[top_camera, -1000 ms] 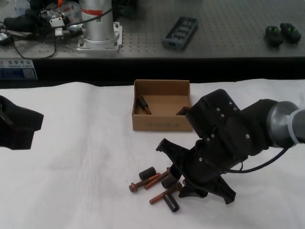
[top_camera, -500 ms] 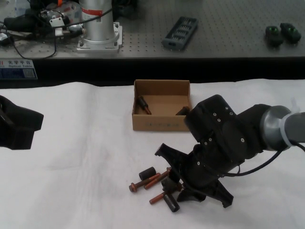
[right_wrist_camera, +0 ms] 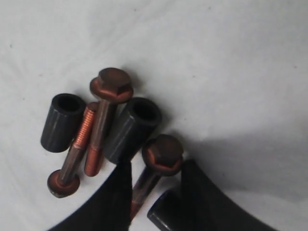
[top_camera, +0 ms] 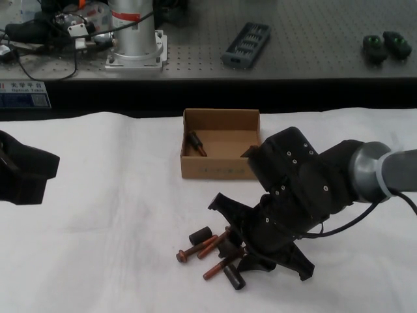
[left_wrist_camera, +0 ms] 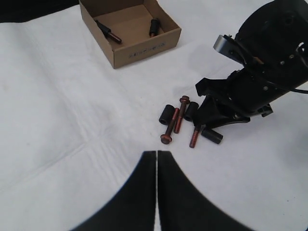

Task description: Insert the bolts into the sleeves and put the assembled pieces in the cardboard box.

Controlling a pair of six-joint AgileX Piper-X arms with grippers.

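surface [top_camera: 98,195]: covered by a wrinkled white cloth | behind: grey perforated metal table [top_camera: 313,59], dark front edge | on it: silver column [top_camera: 133,26] on a base plate, tangled cables [top_camera: 39,32], dark slotted tray [top_camera: 245,44], two black pieces [top_camera: 386,45] with green spots | blue label [top_camera: 24,94] on the edge

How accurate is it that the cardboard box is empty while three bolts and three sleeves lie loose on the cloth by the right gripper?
Not empty: the cardboard box holds two pieces, per the left wrist view. Three bolts and three sleeves do lie loose on the cloth by the right gripper.
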